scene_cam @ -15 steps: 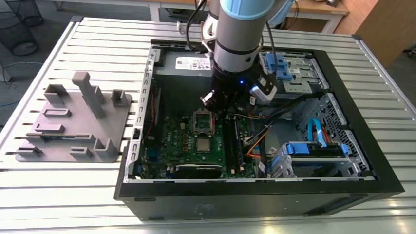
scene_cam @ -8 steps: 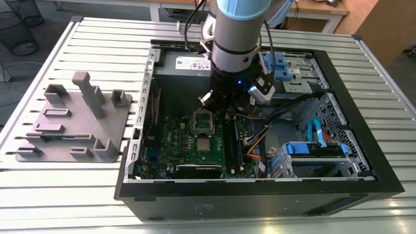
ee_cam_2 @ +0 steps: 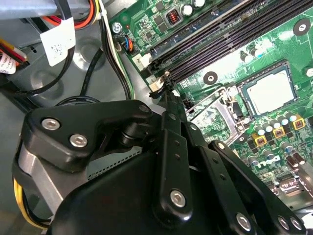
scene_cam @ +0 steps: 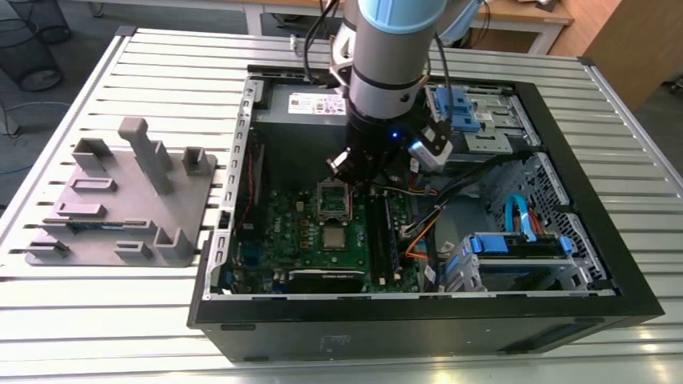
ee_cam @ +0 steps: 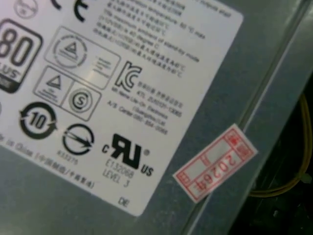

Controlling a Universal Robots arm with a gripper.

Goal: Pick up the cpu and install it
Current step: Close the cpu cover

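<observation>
Although lots of parts are packed into the one open computer case (scene_cam: 427, 310), just one cpu (ee_cam_2: 270, 91) is counted, seated in its socket on the green board (ee_cam_2: 298, 51) (one metal bracket (ee_cam_2: 215, 110) is flipped up beside it). One gripper (ee_cam_2: 164, 93) is clenched shut with nothing held, kept apart from the cpu.

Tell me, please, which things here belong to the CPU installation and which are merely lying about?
Job: cpu, lying flat beside the open socket bracket; gripper, close to that bracket.
Lying about: grey plastic fixture at the exterior view's left; power supply; blue drive cage.
</observation>
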